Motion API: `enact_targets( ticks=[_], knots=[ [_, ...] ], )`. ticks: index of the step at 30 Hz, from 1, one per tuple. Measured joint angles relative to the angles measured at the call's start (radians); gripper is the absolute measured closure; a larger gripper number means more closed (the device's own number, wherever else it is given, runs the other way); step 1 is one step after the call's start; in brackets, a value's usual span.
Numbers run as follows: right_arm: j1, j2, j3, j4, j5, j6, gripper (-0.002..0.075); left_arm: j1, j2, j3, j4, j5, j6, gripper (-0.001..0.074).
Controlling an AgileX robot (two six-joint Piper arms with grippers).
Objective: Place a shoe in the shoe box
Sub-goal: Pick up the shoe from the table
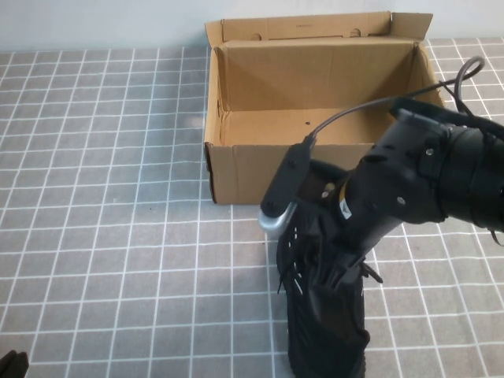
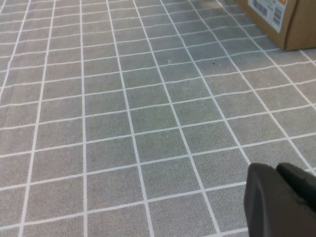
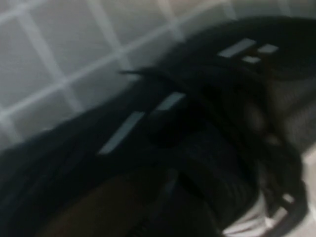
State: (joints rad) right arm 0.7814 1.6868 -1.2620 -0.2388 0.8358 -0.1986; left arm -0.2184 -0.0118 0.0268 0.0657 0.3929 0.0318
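Brown cardboard fills the far middle of your high view: the shoe box (image 1: 315, 102) sits open on the grey tiled tabletop (image 1: 118, 236), its flap lid standing up along the far side and its inside bare. Just near of the box's near wall, right of centre, lies the shoe (image 1: 323, 315), a black knit sneaker stretched toward the near edge, with its laces showing on its left side. Your right arm reaches in from the right and bends down over the shoe, so the right gripper (image 1: 340, 272) sits right at the sneaker's upper; its black fingers blend into the black knit and you cannot tell whether they are spread or pinching anything. From the right wrist camera you get only a blurred close view of the shoe (image 3: 197, 148) with its short light stripes. Your left gripper (image 2: 281, 200) is parked low over bare tiles at the near left, well apart from the shoe, with its fingers pressed together and nothing between them; a corner of the shoe box (image 2: 281, 19) shows beyond it.
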Motion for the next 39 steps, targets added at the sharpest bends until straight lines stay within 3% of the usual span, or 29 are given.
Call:
enact_targets(
  ticks=[8,18,32,39],
  knots=[
    [0.000,0.000,-0.024,-0.119,0.101,0.154,0.0226,0.000,0.000,0.000,0.000,0.000,0.000,0.0735],
    [0.000,-0.016,-0.072,0.024,0.167,0.163,0.0227,0.000,0.000,0.000,0.000,0.000,0.000,0.0735],
    [0.000,0.032,-0.072,-0.011,0.175,-0.009,0.0228,0.000,0.000,0.000,0.000,0.000,0.000,0.0735],
    [0.000,0.036,-0.072,-0.052,0.175,-0.016,0.0338,0.000,0.000,0.000,0.000,0.000,0.000,0.0735]
  ],
)
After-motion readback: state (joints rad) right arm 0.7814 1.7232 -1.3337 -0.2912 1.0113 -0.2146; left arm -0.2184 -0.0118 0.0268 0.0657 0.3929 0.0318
